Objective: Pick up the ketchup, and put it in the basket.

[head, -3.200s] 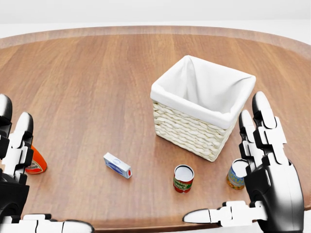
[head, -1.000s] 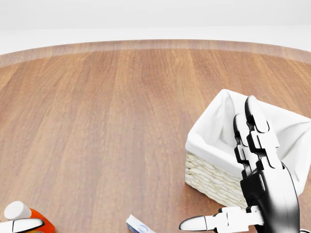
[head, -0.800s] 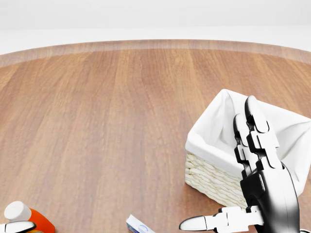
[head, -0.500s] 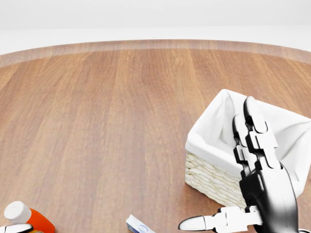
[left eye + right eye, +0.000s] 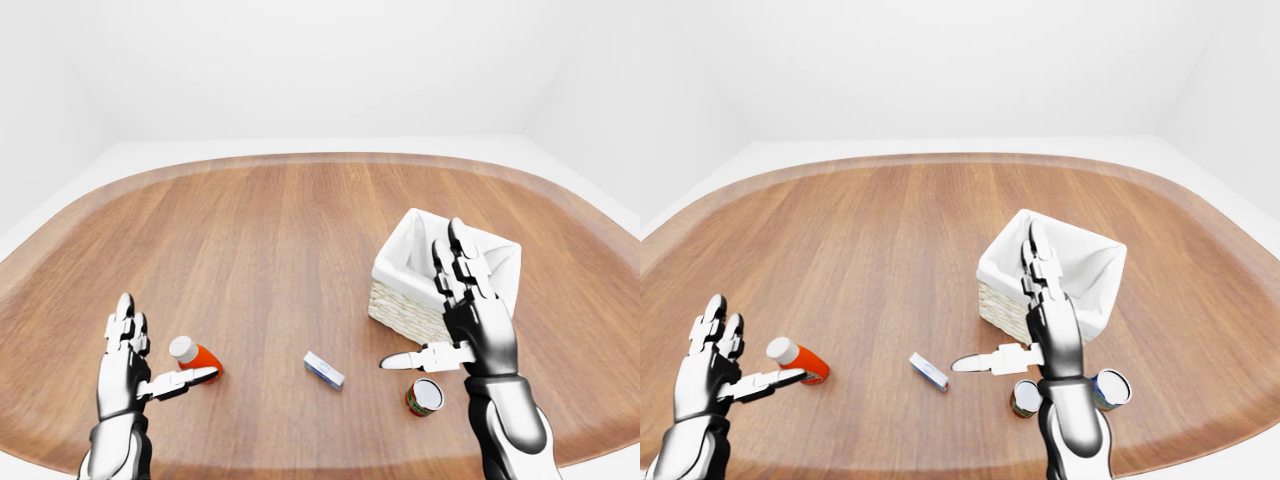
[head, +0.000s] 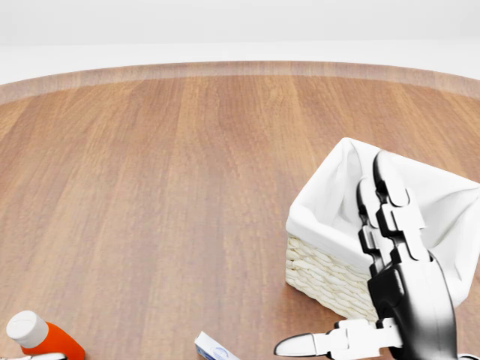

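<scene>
The ketchup (image 5: 196, 355), an orange-red bottle with a white cap, lies on its side on the wooden table at the lower left of the left-eye view. My left hand (image 5: 165, 345) stands open just left of it, fingers upright. Its thumb stretches along the bottle's near side, closed on nothing. The wicker basket (image 5: 398, 314) with a white cloth liner stands at the right. My right hand (image 5: 418, 300) is raised open in front of the basket with nothing in it, thumb pointing left. The head view shows only the bottle's cap end (image 6: 41, 336) at the bottom left.
A small blue-and-white box (image 5: 323, 369) lies between the ketchup and the basket. A red-and-green can (image 5: 424, 397) stands below the basket, and a second can (image 5: 1110, 388) stands to its right. The round table's near edge (image 5: 300, 465) runs just below these things.
Since 3.2 s ago the head view has shifted, putting the basket further right and lower. Over the last second my left thumb dropped almost out of that view, uncovering more of the ketchup; my right hand barely moved.
</scene>
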You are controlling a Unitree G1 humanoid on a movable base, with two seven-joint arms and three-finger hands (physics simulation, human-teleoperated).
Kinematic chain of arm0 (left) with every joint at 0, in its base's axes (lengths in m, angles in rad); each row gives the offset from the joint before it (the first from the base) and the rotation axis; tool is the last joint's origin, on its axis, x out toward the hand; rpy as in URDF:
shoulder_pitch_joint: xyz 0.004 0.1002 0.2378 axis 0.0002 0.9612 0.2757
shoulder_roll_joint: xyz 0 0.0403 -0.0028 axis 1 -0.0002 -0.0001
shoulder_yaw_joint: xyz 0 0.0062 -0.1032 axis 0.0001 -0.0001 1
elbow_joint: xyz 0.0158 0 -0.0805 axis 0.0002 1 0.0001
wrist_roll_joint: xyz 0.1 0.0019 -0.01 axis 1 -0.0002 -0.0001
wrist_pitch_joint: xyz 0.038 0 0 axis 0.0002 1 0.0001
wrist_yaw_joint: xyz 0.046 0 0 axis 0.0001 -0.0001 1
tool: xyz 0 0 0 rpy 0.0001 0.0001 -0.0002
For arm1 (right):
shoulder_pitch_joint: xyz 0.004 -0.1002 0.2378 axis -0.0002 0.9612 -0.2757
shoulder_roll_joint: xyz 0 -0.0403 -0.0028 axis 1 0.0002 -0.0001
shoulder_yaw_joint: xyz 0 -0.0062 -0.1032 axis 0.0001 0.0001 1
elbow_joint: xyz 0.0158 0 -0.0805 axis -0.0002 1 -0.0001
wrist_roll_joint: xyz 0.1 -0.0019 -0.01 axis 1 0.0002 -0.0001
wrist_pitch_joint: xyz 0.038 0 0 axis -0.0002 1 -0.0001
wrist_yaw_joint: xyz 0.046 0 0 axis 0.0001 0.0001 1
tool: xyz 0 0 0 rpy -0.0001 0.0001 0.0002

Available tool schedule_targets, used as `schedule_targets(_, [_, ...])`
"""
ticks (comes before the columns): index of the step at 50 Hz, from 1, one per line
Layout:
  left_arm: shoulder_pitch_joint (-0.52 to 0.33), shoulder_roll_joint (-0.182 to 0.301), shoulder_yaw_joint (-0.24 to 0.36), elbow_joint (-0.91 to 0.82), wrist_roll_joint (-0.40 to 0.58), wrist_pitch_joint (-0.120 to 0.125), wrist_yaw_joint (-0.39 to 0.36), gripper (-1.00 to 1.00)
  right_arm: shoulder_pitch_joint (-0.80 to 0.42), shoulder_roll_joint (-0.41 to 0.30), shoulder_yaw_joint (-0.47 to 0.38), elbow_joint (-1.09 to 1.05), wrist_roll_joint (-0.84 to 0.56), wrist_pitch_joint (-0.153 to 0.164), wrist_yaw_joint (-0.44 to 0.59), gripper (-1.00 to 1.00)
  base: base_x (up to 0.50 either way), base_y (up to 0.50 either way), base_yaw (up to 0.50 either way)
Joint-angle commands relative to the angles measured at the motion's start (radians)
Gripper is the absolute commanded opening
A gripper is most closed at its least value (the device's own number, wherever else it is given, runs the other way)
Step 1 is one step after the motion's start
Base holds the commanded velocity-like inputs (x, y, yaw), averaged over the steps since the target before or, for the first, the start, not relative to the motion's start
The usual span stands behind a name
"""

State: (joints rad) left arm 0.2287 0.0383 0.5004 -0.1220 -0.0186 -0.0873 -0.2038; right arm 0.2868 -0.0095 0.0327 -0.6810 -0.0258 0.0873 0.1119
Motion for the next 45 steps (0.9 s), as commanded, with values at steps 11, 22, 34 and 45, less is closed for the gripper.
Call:
schedule_targets(11, [-0.055,0.065,-0.061,0.250,-0.006,0.000,0.069,1.00,-0.001,-0.001,0.003,0.002,-0.001,0.000,-0.001,1.00,0.00,0.00,0.00])
schedule_targets(22, [-0.097,0.103,-0.091,0.386,-0.018,0.000,0.102,1.00,-0.002,-0.001,0.006,0.002,-0.003,0.000,-0.002,1.00,0.00,0.00,0.00])
schedule_targets(34, [-0.197,0.160,-0.160,0.671,-0.047,0.000,0.147,1.00,-0.001,-0.001,0.005,0.002,-0.002,0.000,-0.002,1.00,0.00,0.00,0.00])
schedule_targets(45, [-0.255,0.190,-0.204,0.828,-0.061,0.000,0.171,1.00,-0.001,-0.002,0.010,0.006,-0.004,0.000,-0.004,1.00,0.00,0.00,0.00])
